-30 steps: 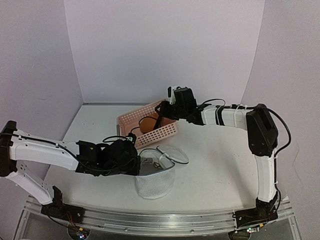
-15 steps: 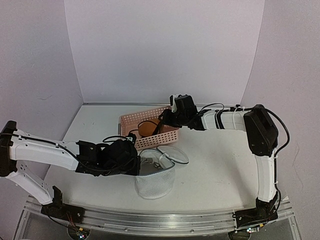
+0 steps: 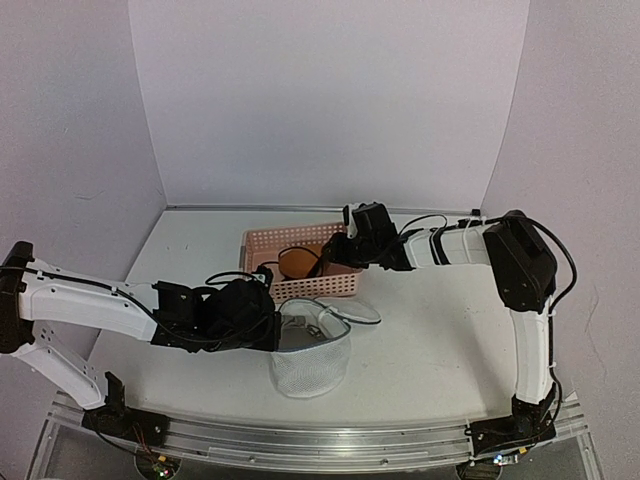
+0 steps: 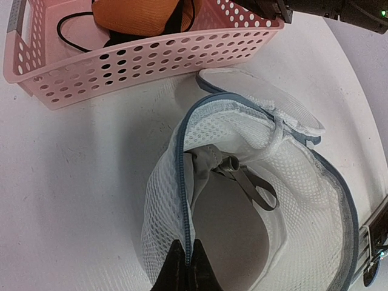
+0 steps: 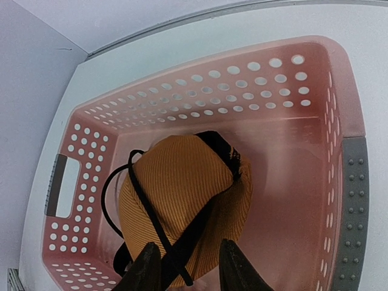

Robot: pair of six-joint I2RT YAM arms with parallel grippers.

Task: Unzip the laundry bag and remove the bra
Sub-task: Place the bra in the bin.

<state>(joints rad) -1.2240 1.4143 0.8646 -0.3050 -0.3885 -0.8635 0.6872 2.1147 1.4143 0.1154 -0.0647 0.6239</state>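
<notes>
Left jaws clench laundry bag (image 4: 306, 188) rim; right jaws gape above bra (image 5: 182, 194).

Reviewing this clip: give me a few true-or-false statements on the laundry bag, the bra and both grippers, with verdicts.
1. The laundry bag is zipped shut. False: its lid is flipped open beside the mouth.
2. The orange bra lies in the pink basket. True.
3. The left gripper pinches the bag's zip rim. True.
4. The right gripper hangs over the laundry bag. False: it is over the pink basket, jaws apart above the bra.
</notes>
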